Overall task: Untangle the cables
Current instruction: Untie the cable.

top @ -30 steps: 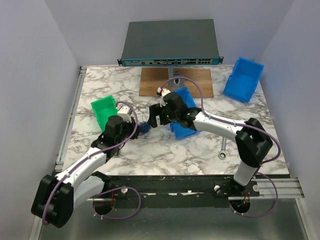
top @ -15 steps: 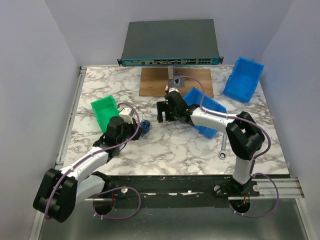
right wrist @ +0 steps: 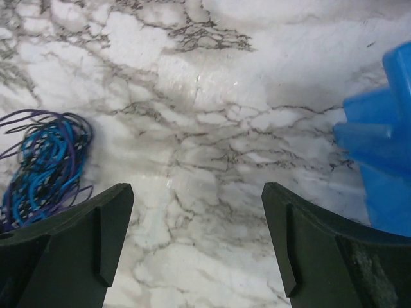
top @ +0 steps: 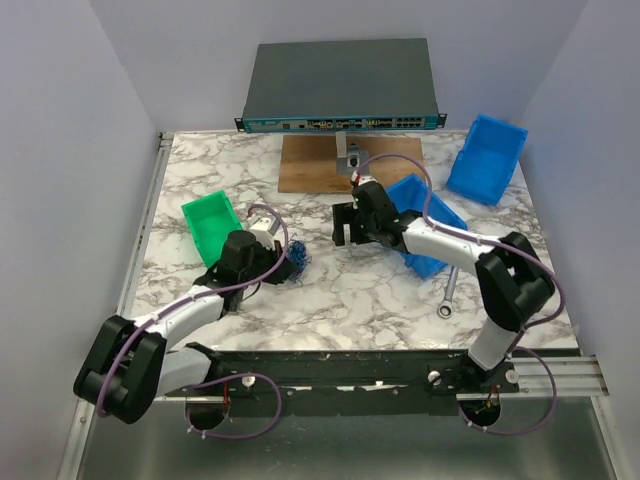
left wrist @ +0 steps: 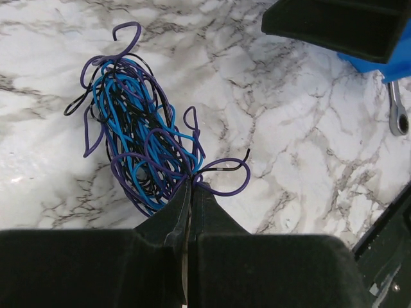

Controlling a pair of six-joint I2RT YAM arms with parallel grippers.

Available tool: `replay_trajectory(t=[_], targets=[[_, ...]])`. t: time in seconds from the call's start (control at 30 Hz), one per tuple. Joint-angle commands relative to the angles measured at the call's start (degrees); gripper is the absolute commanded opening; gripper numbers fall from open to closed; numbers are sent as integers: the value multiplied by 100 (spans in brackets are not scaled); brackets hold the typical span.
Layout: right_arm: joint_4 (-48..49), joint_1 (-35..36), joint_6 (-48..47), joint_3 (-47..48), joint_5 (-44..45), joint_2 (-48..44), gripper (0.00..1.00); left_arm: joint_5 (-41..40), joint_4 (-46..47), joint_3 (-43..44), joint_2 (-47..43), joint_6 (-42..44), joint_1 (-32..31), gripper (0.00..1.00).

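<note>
The cables (left wrist: 138, 144) are a small tangle of thin blue, purple and black wires lying on the marble table. In the top view the tangle (top: 296, 258) lies left of centre. My left gripper (left wrist: 191, 184) is shut, pinching wires at the near edge of the tangle; it shows in the top view (top: 285, 266) too. My right gripper (right wrist: 196, 192) is wide open and empty above bare marble, to the right of the tangle (right wrist: 45, 160). In the top view the right gripper (top: 345, 229) is a short way right of the wires.
A green bin (top: 212, 224) stands left of the left arm. A blue bin (top: 428, 225) lies under the right arm, another (top: 487, 158) at the back right. A wrench (top: 447, 296) lies front right. A wooden board (top: 310, 162) and a network switch (top: 342, 85) are at the back.
My left gripper has moved right with the tangle held in it. My right gripper has drawn back to the right, away from the wires, and stays open.
</note>
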Motion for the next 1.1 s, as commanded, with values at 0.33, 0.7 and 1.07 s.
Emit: replay_trajectory(t=[0.33,0.7,1.07], targets=[[209,28,579,-1388,-478,-1431,91,-473,-804,60,-730,-412,-713,65],[778,884,1431,-1639,-256,-1171,89,-1105,-1255,264,-1020,-539,-264,80],[1803,1078,2058,-1211,-580,-13,73,-598,-754,136,-434,-369,82,76]])
